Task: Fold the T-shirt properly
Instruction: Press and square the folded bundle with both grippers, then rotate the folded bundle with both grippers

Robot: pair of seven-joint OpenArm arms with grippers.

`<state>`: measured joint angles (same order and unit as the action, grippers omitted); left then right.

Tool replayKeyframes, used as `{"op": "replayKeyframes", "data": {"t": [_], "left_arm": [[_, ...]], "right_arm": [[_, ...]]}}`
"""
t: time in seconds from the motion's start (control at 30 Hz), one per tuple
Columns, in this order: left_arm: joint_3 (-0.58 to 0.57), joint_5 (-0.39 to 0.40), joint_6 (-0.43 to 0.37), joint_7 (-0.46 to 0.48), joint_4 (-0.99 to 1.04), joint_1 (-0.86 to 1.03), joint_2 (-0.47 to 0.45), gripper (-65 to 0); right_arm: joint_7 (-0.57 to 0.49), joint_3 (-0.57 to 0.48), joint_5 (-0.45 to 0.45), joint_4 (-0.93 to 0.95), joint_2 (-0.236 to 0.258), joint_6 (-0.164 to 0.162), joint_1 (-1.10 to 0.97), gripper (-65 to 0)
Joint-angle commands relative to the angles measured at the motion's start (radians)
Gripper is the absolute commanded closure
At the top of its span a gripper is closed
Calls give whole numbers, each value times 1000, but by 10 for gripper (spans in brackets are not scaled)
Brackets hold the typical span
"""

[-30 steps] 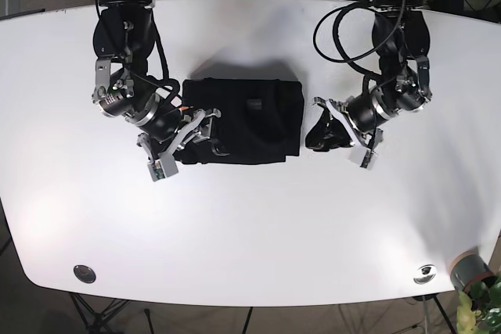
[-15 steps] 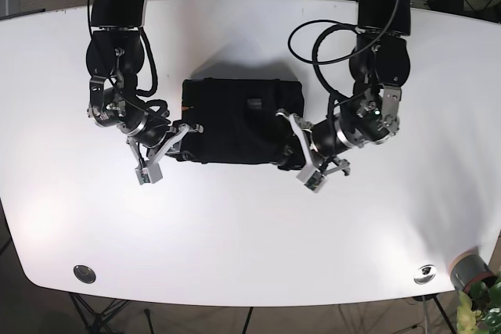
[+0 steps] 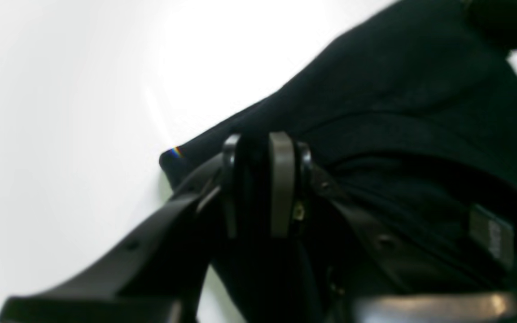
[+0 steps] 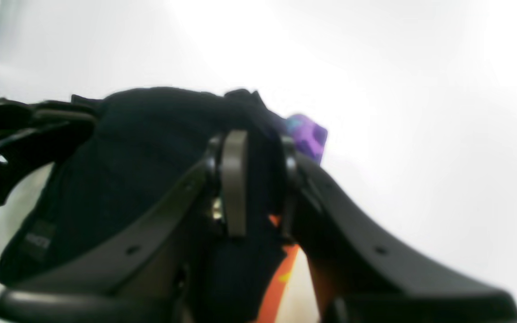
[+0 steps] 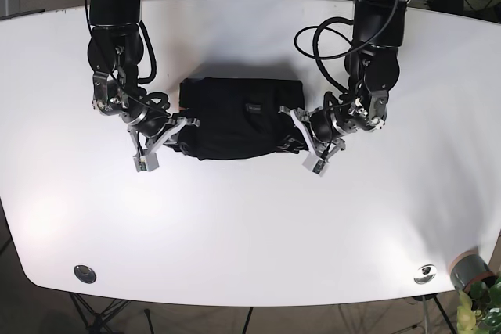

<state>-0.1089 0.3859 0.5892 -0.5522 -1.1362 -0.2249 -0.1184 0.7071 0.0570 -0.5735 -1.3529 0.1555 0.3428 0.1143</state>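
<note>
2 claws (left (image 3: 263,188), right (image 4: 251,179)) pinch T-shirt (image 5: 235,119) corners.

Black T-shirt (image 5: 239,118) fabric fills the gap between the jaws of both the left gripper (image 3: 263,188) and right gripper (image 4: 251,179). Outward of each, bare white table (image 5: 250,224) lies open.

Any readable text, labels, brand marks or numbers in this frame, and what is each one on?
No text can be read in any view.
Small grey tag on the black T-shirt: print is there, but too blurred to read.
The same tag in the right wrist view: also blurred.
Purple and orange patches at the shirt's edge: no lettering can be made out.
</note>
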Motion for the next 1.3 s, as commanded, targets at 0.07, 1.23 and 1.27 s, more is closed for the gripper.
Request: {"op": "replayKeyframes", "data": {"t": [0.07, 1.23, 1.27], "left_arm": [[10, -6, 2, -30, -115, -35, -7, -81], [11, -8, 2, -213, -500, 333, -31, -81], [11, -11, 2, -208, -473, 312, -31, -81]], "right_arm": [[-7, 2, -7, -93, 6, 6, 18, -94], [-198, -191, -6, 385, 89, 8, 307, -89], [-205, -191, -6, 378, 95, 8, 292, -89]]}}
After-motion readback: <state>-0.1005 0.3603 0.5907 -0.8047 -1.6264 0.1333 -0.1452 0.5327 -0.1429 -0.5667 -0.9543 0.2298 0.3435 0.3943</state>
